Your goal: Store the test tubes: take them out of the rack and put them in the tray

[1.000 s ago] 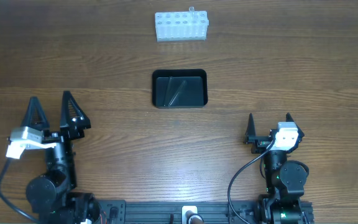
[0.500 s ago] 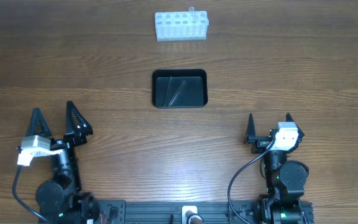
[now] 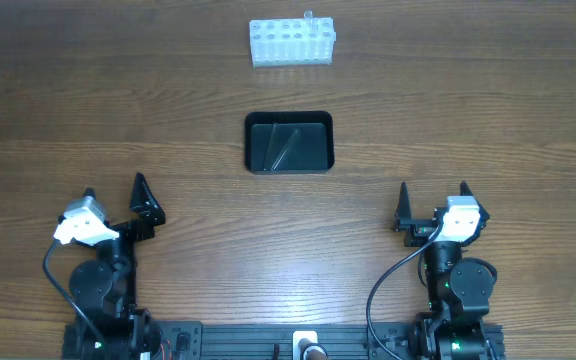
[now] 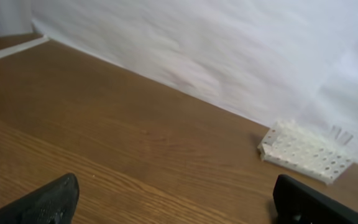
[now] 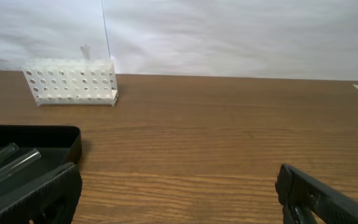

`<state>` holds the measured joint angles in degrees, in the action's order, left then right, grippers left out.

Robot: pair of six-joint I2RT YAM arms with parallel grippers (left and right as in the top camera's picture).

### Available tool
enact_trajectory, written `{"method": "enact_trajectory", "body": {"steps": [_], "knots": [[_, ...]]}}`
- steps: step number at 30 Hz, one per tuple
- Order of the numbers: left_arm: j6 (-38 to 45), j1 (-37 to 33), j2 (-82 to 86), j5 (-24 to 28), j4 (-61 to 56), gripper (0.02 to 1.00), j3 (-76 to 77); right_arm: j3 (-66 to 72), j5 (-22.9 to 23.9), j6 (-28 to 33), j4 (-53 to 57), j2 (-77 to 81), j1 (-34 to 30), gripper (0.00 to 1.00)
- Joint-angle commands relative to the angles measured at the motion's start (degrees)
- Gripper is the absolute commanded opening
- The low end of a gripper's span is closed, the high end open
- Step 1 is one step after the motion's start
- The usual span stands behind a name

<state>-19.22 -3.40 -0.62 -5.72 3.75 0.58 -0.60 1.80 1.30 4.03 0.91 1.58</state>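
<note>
Clear tubes slant in black tray | one tube upright in rack

One table carries one tray. Two tubes lie inside the tray, side by side. One rack stands beyond the tray, on the side away from the arms. One tube stands upright in the rack, along the edge farthest from the tray. That makes three tubes. The rack's holes are many and too small to count. Two grippers sit on the tray's near side, well apart from it: the left gripper and the right gripper, each with two fingers spread apart.
</note>
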Motion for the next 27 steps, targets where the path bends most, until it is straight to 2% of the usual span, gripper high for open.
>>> {"method": "enact_trajectory", "body": {"steps": [1, 12, 27], "knots": [[6.5, -0.1, 0.5, 2.1, 0.2, 0.998, -0.3, 0.3, -0.5, -0.4, 0.2, -0.6, 0.3, 0.993], [11.5, -0.1, 0.5, 2.3, 0.3, 0.998, -0.3, 0.3, -0.5, -0.4, 0.2, -0.6, 0.3, 0.991], [11.5, -0.1, 0.5, 2.3, 0.2, 0.996, -0.3, 0.3, -0.5, -0.4, 0.2, -0.6, 0.3, 0.993]]}}
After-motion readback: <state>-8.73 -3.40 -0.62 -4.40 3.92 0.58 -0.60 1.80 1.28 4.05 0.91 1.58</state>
